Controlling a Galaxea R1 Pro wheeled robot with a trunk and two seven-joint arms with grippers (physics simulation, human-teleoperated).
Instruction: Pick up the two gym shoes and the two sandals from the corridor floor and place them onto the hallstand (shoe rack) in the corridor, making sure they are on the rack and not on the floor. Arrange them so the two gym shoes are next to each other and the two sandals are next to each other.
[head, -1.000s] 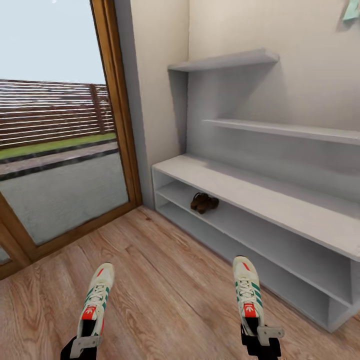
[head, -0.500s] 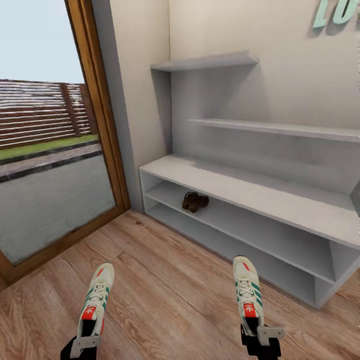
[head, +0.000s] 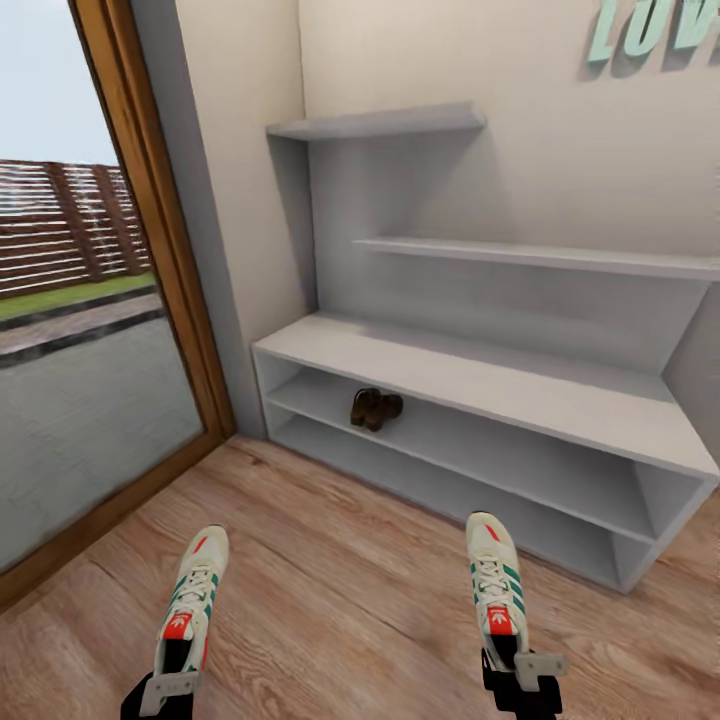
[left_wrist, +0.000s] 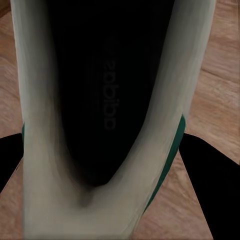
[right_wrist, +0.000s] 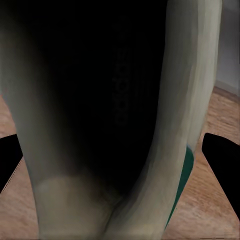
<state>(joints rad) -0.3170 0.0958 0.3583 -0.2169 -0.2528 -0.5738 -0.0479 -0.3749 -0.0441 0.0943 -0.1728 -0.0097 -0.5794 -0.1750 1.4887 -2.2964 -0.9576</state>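
head view: left gripper (head: 163, 690) & right gripper (head: 522, 672) each clamp a gym shoe (head: 193, 598) (head: 494, 588), carry step; sandals (head: 375, 407) prob on hallstand (head: 480, 385) shelf. next: set both shoes adjacent on rack.

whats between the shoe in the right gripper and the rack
Head view: only bare wood floor lies between the right gym shoe and the hallstand.

So I'm looking at the pale grey hallstand (head: 480, 375) standing on the wood-plank floor (head: 340, 600), and the two brown sandals (head: 375, 407) sit side by side on its upper shoe shelf, near the left end.
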